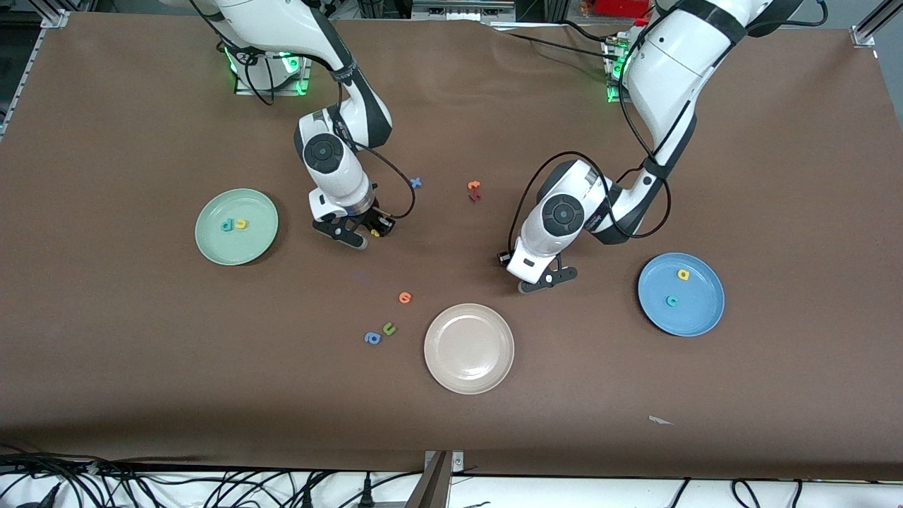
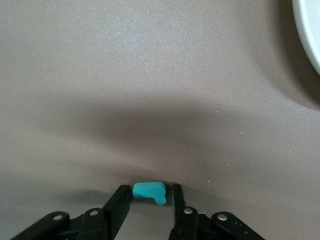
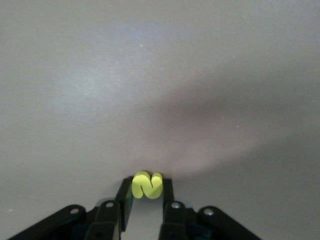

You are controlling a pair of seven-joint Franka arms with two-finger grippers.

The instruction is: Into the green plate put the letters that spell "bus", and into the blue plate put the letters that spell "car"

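The brown table (image 1: 141,395) carries no readable print; the only writing is the foam letters themselves. The green plate (image 1: 211,243) lies toward the right arm's end and holds a teal "b" (image 1: 227,226) just apart from a yellow "u" (image 1: 241,224). The blue plate (image 1: 695,314) lies toward the left arm's end and holds a yellow "a" (image 1: 683,274) and, nearer the front camera, a teal "c" (image 1: 672,301), the two apart. A cream-white plate (image 1: 469,348) sits between them, nearest the camera.

The right arm bends down at the elbow, wrist vertical, so the right gripper (image 3: 146,192) stands on the table beside the green plate, fingers clamped on the yellow "s" (image 3: 147,185), which lies flat between the pads. The left arm folds likewise; the left gripper (image 2: 152,200) is low at the table between the cream-white and blue plates, its fingers closing around the teal "r" (image 2: 149,190), whose long axis runs across from pad to pad.

Loose letters: an orange one (image 1: 405,297), a green "u" (image 1: 389,328), a blue "a" (image 1: 372,338).
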